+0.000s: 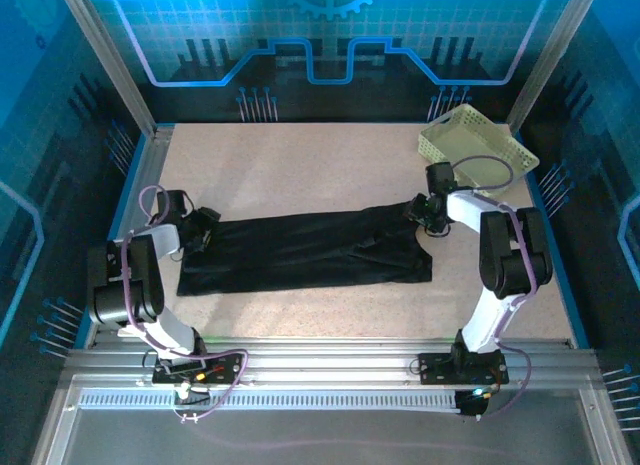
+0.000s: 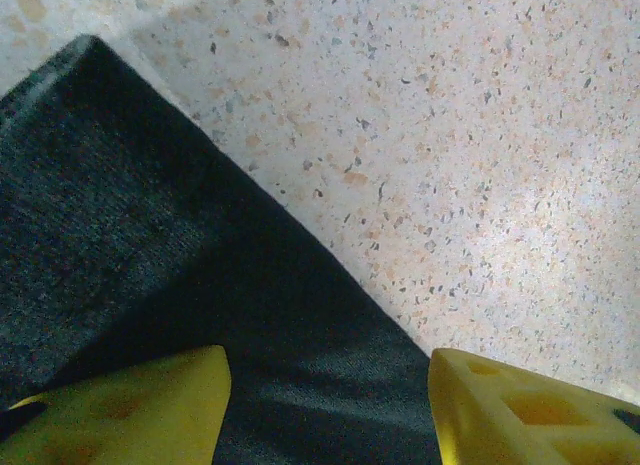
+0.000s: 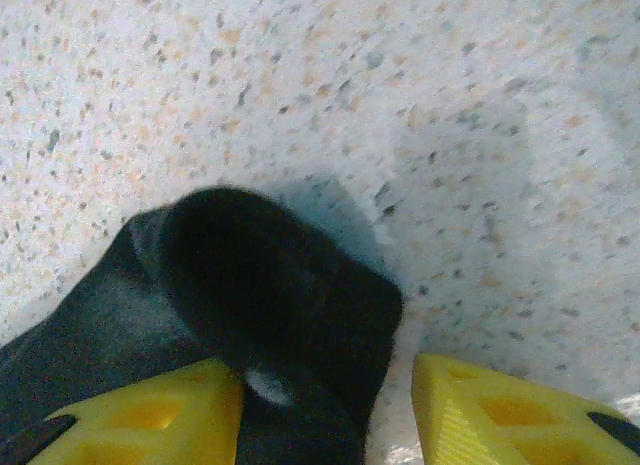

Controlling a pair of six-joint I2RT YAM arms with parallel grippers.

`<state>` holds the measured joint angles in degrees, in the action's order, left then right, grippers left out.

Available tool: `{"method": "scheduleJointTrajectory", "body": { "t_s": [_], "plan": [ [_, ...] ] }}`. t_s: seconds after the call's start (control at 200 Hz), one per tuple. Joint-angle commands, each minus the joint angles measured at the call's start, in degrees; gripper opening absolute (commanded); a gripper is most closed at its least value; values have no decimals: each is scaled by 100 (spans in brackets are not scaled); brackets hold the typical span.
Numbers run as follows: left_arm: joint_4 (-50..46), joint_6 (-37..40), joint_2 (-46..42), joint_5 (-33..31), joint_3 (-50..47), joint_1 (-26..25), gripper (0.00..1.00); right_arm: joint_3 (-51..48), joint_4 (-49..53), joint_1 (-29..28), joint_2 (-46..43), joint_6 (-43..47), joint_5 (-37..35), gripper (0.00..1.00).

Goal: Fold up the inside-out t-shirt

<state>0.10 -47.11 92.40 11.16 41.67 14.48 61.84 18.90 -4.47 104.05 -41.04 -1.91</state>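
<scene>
Left wrist view, closest in: yellow fingers (image 2: 130, 405) of the left pincer (image 2: 328, 395) set well apart, gripping nothing, poised just above the t-shirt (image 2: 120, 235). Flat black cloth beneath and between them. Straight edge of the cloth slanting across the view, with bare speckled surface (image 2: 480, 135) beyond it.

Right wrist view: right pincer (image 3: 328, 385) also parted, clamped on nothing. Between its fingers a bunched black fold of the t-shirt, touching one finger (image 3: 150, 415) and clear of the other. Small pale tag (image 3: 268, 387) on that fold, right by the touching finger's tip.

From above, past the arm bases at the near edge: t-shirt stretched as a long dark band across the middle of the surface, running left to right. Left pincer at its left end, right pincer at its far right corner. Further back, in the right rear corner, a pale lattice basket (image 1: 475, 140), just behind the right arm and apart from the cloth.
</scene>
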Motion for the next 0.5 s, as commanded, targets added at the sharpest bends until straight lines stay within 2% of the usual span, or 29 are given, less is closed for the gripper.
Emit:
{"method": "scheduleJointTrajectory", "body": {
  "t_s": [0.0, 0.07, 0.165, 0.255, 0.495],
  "plan": [
    [-273, -27, -124, 134, -76, 116, 59, 83, -64, -35, -299, 152, 164, 49],
    [-514, 87, -320, 179, 99, 95, 60, 204, 90, -140, -559, 290, 37, 49],
    [-914, 300, -722, -61, 306, -15, 65, 312, 174, -438, -916, 488, -218, 49],
    [-1073, 514, -915, -304, 459, -200, 66, 526, 201, -760, -859, 610, -161, 49],
    [-680, 528, 21, 121, 765, -213, 66, 1117, 97, -989, 217, 377, 324, 49]
  ]
}}
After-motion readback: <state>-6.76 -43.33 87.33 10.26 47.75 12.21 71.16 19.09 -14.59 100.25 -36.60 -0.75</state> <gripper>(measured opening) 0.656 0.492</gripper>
